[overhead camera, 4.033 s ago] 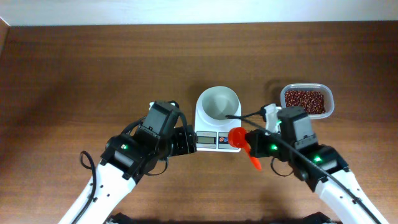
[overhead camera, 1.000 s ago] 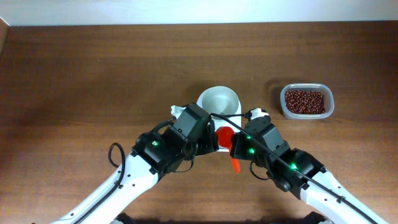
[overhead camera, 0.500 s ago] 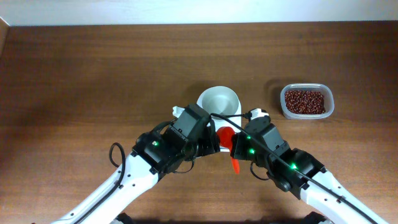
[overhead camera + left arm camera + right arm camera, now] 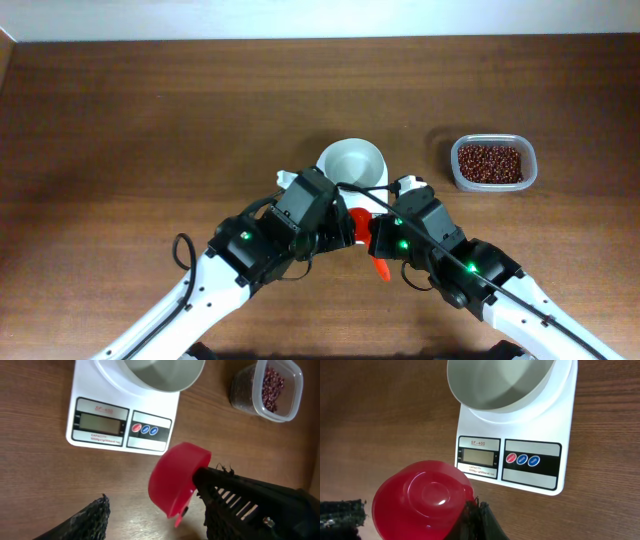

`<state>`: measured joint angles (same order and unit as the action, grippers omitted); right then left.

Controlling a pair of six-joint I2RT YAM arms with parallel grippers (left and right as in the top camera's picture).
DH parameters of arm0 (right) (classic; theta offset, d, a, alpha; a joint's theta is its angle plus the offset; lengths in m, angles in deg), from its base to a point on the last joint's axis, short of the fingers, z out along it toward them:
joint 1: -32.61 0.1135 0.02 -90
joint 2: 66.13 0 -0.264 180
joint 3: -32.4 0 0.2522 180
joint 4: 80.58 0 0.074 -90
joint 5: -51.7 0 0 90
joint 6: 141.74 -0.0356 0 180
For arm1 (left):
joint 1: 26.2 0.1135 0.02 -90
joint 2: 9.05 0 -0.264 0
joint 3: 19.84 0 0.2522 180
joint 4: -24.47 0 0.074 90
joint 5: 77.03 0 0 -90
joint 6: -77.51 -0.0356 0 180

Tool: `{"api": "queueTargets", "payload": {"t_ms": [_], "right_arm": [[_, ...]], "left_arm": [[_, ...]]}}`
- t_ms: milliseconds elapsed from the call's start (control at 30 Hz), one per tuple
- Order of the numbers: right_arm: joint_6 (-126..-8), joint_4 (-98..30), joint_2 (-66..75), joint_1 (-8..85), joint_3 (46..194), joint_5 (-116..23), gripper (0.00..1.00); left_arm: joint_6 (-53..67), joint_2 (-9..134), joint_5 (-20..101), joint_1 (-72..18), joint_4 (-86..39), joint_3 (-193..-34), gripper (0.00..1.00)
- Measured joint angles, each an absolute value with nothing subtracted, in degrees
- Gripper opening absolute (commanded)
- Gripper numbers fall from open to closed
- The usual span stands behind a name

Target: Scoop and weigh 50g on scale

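The white scale (image 4: 350, 162) carries an empty round bowl (image 4: 160, 370), with its grey display (image 4: 477, 456) and red and blue buttons facing me. A red scoop (image 4: 359, 215) hangs just in front of the scale, cup side-on (image 4: 177, 480) and underside toward the right wrist camera (image 4: 422, 500). My right gripper (image 4: 476, 512) is shut on the scoop where cup meets handle. My left gripper (image 4: 157, 510) stands open, its fingers either side of the scoop's cup, apart from it. In the overhead view both grippers (image 4: 343, 230) (image 4: 376, 238) meet over the scale's front.
A clear plastic tub of red beans (image 4: 490, 163) stands on the table to the right of the scale, also in the left wrist view (image 4: 272, 387). Brown wooden table (image 4: 150, 130) stretches left and behind.
Since four seconds ago both arms have come together in front of the scale, the scoop moving left with the right gripper. Over the last second almost nothing has shifted.
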<state>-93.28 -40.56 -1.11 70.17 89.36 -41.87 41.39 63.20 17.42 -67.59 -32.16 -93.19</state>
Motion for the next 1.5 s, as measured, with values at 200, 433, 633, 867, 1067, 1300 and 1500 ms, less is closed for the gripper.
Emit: {"api": "queueTargets", "payload": {"t_ms": [200, 433, 633, 867, 1067, 1300, 1500], "right_arm": [[-93.25, -40.56, -1.11, 70.17, 89.36, -44.47, 0.04], [-93.3, -40.56, -1.11, 70.17, 89.36, -46.13, 0.04], [-92.45, -40.56, -1.11, 70.17, 89.36, -47.25, 0.04], [-89.58, -40.87, -1.11, 70.17, 89.36, -47.49, 0.04], [-87.31, -41.87, -1.11, 70.17, 89.36, -47.47, 0.04], [-85.78, -41.96, -1.11, 70.14, 89.36, -47.49, 0.04], [-85.56, -42.03, -1.11, 70.17, 89.42, -48.39, 0.04]], "left_arm": [[41.2, 63.29, 15.06, -67.59, -32.6, -93.19, 0.54], [41.07, 64.73, 14.47, -67.59, -32.73, -93.19, 0.46], [41.07, 65.1, 14.47, -67.59, -32.73, -93.19, 0.4], [40.63, 65.47, 15.17, -67.59, -33.32, -93.19, 0.4], [39.75, 65.49, 16.78, -67.59, -33.67, -93.19, 0.4], [34.81, 65.49, 17.16, -67.59, -33.96, -93.19, 0.26], [33.33, 65.49, 15.67, -67.7, -35.35, -93.19, 0.21]]}}
